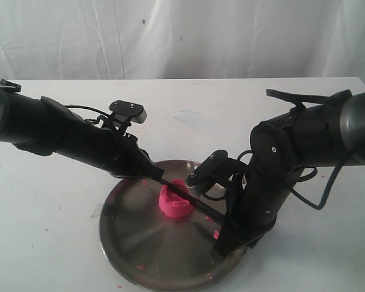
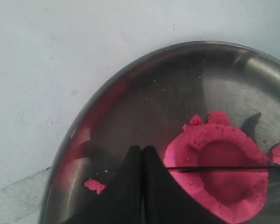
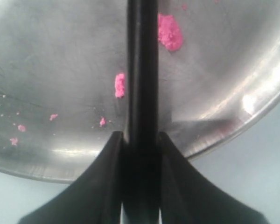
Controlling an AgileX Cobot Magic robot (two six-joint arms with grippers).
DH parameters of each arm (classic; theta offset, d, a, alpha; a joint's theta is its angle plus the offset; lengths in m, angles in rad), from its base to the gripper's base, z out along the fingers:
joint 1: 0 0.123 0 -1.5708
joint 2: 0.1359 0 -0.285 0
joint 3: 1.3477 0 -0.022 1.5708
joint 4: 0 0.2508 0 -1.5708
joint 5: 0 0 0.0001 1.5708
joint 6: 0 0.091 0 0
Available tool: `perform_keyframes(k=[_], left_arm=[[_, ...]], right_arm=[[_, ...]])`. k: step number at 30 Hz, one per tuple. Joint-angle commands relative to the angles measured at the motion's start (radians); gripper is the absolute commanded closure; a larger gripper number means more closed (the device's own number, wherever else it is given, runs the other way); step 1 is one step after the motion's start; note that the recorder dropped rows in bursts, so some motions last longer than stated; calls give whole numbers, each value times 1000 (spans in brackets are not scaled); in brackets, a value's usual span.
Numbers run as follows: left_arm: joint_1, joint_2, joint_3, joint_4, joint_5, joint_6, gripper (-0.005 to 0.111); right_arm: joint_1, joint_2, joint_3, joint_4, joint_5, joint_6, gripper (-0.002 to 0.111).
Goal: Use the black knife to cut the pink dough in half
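- Steel plate (image 1: 134,243), one of it, sits on the white table (image 1: 42,213) in the exterior view, with one lump of pink dough (image 1: 174,201) near its middle. The black knife (image 1: 198,205) lies across the dough's top, held by the right arm. The left gripper (image 1: 152,172) meets the blade end just beside the dough; the right gripper (image 1: 222,243) has the handle end over the plate's near right part. Pink crumbs (image 1: 216,235) dot the plate.
- Left wrist view: the left gripper (image 2: 142,156) has its two fingers pressed together, and the blade is not between them. The thin knife (image 2: 214,167) edge runs across the dented dough (image 2: 224,172). One crumb (image 2: 94,185) lies beside the fingers.
- Right wrist view: the right gripper (image 3: 141,140) is clamped on the knife (image 3: 142,70) handle, which runs away over the plate (image 3: 60,70), with several crumbs (image 3: 170,31) either side.
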State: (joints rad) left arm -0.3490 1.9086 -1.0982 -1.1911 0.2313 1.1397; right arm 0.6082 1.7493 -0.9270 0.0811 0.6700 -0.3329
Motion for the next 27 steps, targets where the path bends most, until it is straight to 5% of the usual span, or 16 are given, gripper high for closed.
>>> perform_keyframes(k=[1,27], left_arm=[[-2,12,3,-18,17,20,107],[-2,71,3,-15,9,27,107]], right_arm=[[2,-1,-2,15,-9,-3,108],[2,-1,-2,15,-19,-3,108]])
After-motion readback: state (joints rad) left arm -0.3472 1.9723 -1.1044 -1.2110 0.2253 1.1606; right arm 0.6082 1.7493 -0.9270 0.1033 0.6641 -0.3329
